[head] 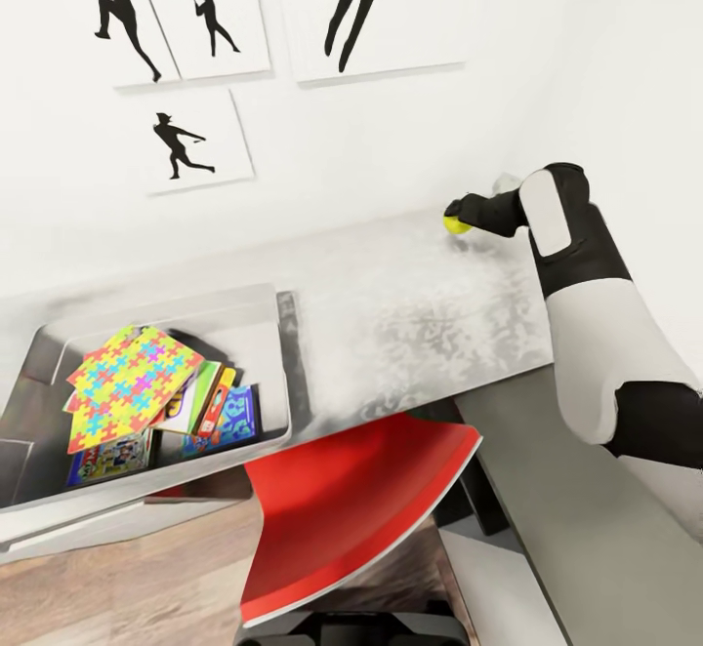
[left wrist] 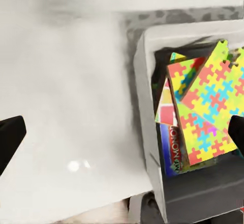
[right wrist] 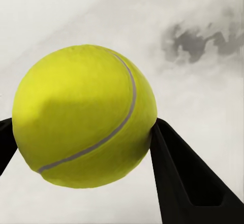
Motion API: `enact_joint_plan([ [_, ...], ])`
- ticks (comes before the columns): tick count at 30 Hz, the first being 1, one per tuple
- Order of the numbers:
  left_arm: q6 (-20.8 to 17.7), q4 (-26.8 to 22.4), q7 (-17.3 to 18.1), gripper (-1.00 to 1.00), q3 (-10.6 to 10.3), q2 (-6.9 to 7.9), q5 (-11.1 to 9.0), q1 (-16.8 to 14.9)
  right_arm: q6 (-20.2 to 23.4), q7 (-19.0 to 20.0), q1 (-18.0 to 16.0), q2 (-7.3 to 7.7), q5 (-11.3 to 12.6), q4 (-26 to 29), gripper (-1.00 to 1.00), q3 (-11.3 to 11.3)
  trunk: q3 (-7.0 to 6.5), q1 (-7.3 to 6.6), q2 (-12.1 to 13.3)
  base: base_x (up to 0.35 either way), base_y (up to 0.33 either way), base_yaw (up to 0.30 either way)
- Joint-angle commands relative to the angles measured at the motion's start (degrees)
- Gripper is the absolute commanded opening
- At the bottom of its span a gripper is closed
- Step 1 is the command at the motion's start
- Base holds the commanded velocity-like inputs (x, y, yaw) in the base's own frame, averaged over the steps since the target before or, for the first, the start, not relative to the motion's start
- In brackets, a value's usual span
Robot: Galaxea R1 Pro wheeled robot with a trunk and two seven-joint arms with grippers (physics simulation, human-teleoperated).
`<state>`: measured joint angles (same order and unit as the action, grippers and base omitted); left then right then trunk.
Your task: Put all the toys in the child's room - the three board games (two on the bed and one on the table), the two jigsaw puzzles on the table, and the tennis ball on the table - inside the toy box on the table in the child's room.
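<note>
Small yellow-green tennis ball (right wrist: 84, 115) sits between the two black fingers (right wrist: 188, 178) of the right gripper (head: 459, 219), both pressed against its sides, so it is clamped on the ball. In the head view the ball (head: 456, 224) is at the far end of the long pale grey-white table (head: 410, 304), close to the white wall, right arm stretched out over the tabletop.

Light grey rectangular plastic toy box (head: 273, 353) stands well apart from the ball, at the table's other end. Inside it: two flat jigsaw puzzles (head: 132, 383) in yellow, pink, blue and green on top, tilted, overlapping colourful board games (head: 220, 412) beneath.

Left gripper (left wrist: 122, 137) hovers with its black fingertips (left wrist: 10, 135) spread wide, holding nothing, above the table just beside the box rim (left wrist: 145, 102).

Red chair seat (head: 351, 500) is tucked below the table edge. Black baseball-player silhouette pictures (head: 190, 139) hang on the wall.
</note>
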<state>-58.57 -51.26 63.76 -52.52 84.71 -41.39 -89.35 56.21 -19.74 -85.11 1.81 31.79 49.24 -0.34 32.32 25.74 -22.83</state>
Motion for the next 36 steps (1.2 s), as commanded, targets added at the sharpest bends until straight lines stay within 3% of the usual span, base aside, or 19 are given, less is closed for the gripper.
enact_joint_plan([
  [1,-0.32,0.58,-1.12,1.0,-0.43,0.02,-0.23,-0.45,0.11,-0.71,0.18,-0.2,0.72,0.74,-1.0,-0.02,-0.02,0.04,-0.09,0.0,0.0,0.0],
  [2,-0.32,2.54,-3.82,1.0,-0.46,0.05,-0.31,-0.46,0.17,-0.72,0.35,-0.4,0.72,1.2,-1.0,-0.02,-0.11,0.04,-0.09,0.0,0.0,0.0],
  [4,-0.32,5.39,-5.83,1.0,-0.47,0.04,-0.38,-0.47,0.28,-0.73,0.52,-0.83,0.73,1.69,-1.0,0.03,-0.31,0.04,-0.09,0.0,0.0,0.0],
  [8,-0.13,9.1,-6.77,1.0,-0.48,0.37,-0.41,-0.47,0.44,-0.73,0.62,-1.32,0.73,1.97,-1.0,0.06,-0.69,0.04,-0.09,0.0,0.0,0.0],
  [15,-0.14,11.76,-5.24,1.0,-0.46,1.31,-0.8,-0.47,0.57,-0.74,0.64,-1.69,0.73,2.05,-1.0,0.05,-1.36,0.04,-0.09,0.0,0.0,0.0],
  [19,-0.14,12.17,-0.87,1.0,-0.59,1.31,-0.8,-0.47,0.68,-0.74,0.65,-1.77,0.73,2.08,-1.0,0.07,-1.74,0.04,-0.09,0.0,0.0,0.0],
  [21,-0.17,12.25,0.65,1.0,-1.27,1.16,-0.65,-0.47,0.71,-0.74,0.65,-1.79,0.73,2.08,-1.0,0.07,-1.93,0.04,-0.09,0.0,0.0,0.0],
  [23,-0.27,12.29,1.73,1.0,-3.3,0.99,-0.58,-0.47,0.73,-0.74,0.65,-1.8,0.73,2.09,-1.0,0.07,-2.12,0.04,-0.09,0.0,0.0,0.0],
  [28,-0.24,12.37,1.16,1.0,-6.81,-0.56,-0.27,-0.47,0.74,-0.74,0.65,-1.81,0.73,2.09,-1.0,0.07,-2.6,0.04,-0.09,0.0,0.0,0.0],
  [30,-0.15,12.77,-1.49,1.0,-8.0,-2.01,-0.14,-0.47,0.74,-0.74,0.65,-1.81,0.73,2.09,-1.0,0.07,-2.79,0.04,-0.09,0.0,0.0,0.0],
  [32,1.55,14.26,-8.74,1.0,-9.9,-3.95,-0.29,-0.47,0.74,-0.74,0.65,-1.81,0.73,2.09,-1.0,0.07,-2.98,0.04,-0.09,0.0,0.0,0.0],
  [34,6.21,17.77,-16.22,1.0,-11.75,-5.62,-0.6,-0.47,0.77,-0.74,0.65,-1.81,0.73,2.09,-1.0,0.07,-3.17,0.04,-0.09,0.0,0.0,0.0],
  [36,11.4,24.63,-21.42,1.0,-12.67,-8.06,-0.79,-0.47,0.79,-0.74,0.65,-1.81,0.73,2.09,-1.0,0.07,-3.36,0.04,-0.09,0.0,0.0,0.0],
])
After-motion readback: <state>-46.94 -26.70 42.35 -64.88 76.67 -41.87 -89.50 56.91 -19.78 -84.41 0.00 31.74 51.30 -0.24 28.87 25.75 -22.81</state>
